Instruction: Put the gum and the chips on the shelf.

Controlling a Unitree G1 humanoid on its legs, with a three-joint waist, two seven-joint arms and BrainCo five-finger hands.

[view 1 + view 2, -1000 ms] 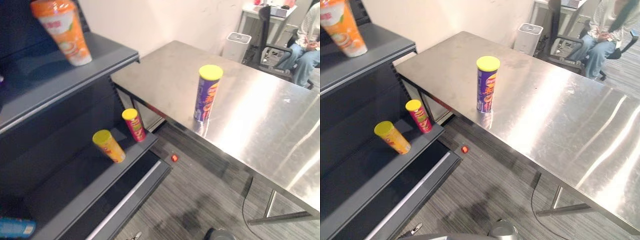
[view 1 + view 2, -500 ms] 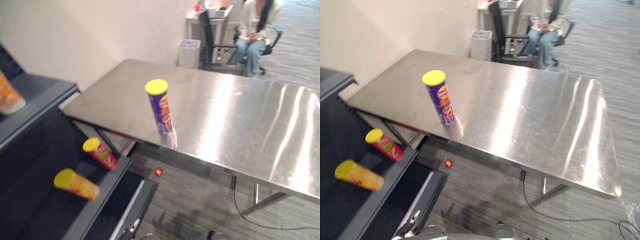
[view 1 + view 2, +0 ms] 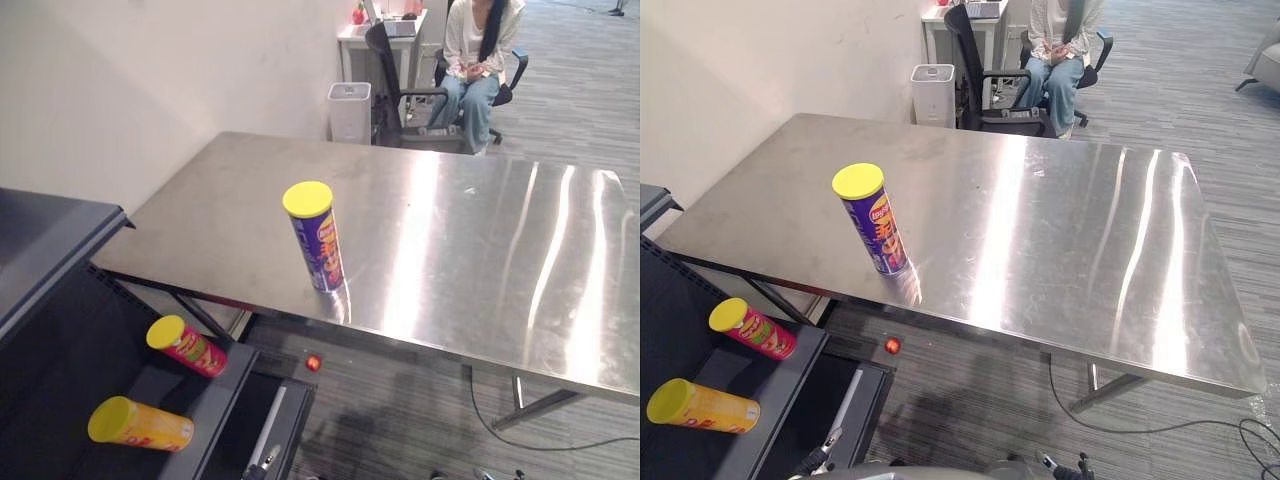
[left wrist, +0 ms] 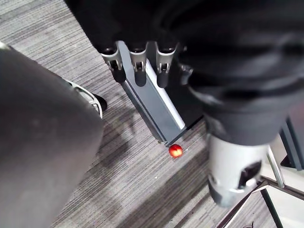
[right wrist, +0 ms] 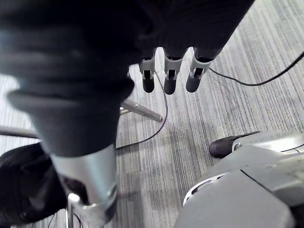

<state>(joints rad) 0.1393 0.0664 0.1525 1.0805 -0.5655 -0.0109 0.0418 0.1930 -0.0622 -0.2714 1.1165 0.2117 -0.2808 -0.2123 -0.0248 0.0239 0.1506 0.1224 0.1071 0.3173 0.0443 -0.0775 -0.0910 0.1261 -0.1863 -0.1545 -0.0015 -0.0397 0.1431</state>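
Note:
A tall purple chips can with a yellow lid stands upright near the front left edge of the steel table. On the dark shelf's lower board stand a small red can and a yellow can, both with yellow lids. My left hand hangs over the carpet by the shelf's foot, fingers straight and holding nothing. Low over the carpet, my right hand is also open and holding nothing. I cannot tell which item is the gum.
A small red ball lies on the floor between the shelf and the table. Beyond the table, a person sits on an office chair beside a white bin. The shelf's upper board juts out at the left.
The camera has swung right and pulled back, so the upper shelf's orange container has left the view. The cans themselves have not moved.

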